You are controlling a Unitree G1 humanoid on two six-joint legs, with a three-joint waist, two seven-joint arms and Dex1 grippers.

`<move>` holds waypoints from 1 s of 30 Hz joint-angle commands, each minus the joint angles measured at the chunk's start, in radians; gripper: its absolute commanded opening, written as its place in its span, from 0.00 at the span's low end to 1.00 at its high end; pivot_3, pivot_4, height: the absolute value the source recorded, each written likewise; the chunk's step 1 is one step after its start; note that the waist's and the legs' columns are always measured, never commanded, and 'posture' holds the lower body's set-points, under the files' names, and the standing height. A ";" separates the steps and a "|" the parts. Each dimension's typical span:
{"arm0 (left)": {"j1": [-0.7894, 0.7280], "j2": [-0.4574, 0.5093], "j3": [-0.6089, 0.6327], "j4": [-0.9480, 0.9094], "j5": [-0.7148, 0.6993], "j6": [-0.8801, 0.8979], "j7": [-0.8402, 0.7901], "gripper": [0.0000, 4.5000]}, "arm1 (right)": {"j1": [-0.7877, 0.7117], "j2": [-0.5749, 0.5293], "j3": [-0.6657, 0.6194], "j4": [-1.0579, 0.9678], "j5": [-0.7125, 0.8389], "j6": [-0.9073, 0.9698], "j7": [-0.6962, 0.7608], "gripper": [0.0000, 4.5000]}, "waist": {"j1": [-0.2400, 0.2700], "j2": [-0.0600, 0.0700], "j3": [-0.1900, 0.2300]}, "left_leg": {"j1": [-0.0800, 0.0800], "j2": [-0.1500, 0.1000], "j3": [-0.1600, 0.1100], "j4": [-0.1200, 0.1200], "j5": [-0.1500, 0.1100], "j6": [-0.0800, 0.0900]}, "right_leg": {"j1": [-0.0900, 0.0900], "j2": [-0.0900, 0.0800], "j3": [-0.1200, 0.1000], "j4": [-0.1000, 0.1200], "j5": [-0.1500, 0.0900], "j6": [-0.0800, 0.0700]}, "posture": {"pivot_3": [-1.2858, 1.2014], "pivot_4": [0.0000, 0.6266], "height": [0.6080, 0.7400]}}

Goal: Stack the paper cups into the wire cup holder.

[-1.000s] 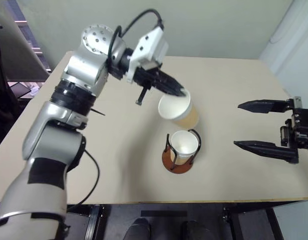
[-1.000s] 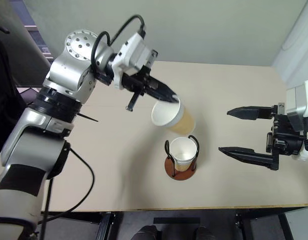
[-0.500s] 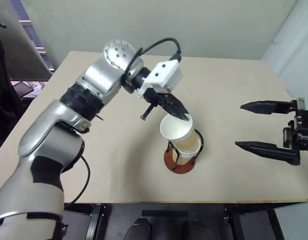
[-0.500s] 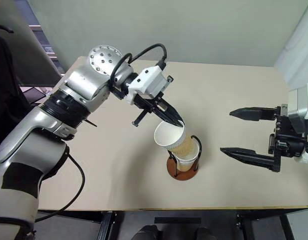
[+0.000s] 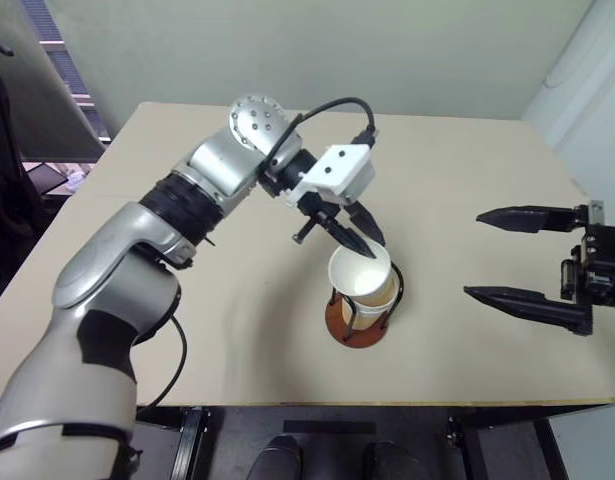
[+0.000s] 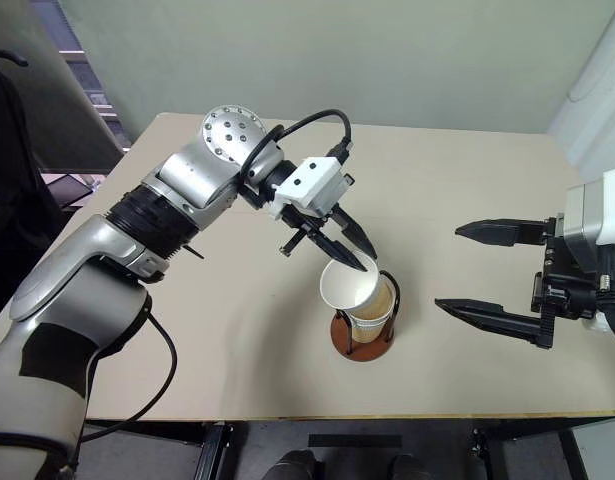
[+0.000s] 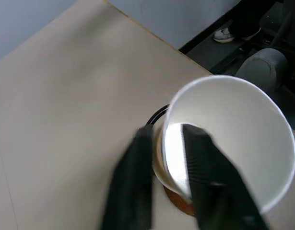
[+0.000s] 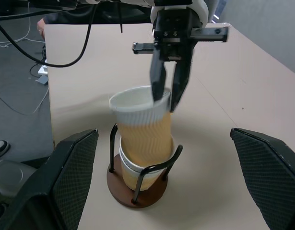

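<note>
Cup sits tilted; our left gripper, parted astride its rim, could tip the holder withdrawing; right gripper gapes empty.

lab or test room: bare beige table standing by plain wall, cables trailing on floor.

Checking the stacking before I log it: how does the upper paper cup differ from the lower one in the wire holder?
The upper paper cup leans to one side; the lower paper cup sits upright on the wire cup holder. The upper cup's rim has the left gripper fingers astride it, one inside and one outside; the lower cup is untouched. The upper cup's side shows almost fully, the lower cup's mostly hidden. Both are tan-sided with white rims.
</note>
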 commanded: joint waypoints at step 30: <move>1.077 0.599 1.122 -0.299 -0.145 0.605 0.130 1.00 | -0.042 -0.021 0.202 0.621 -0.387 -0.256 0.320 1.00 | -0.014 0.006 -0.004 | 0.002 0.001 -0.002 -0.003 0.001 -0.001 | -0.003 0.001 -0.001 0.004 -0.003 -0.006 | 0.52 0.24 1.00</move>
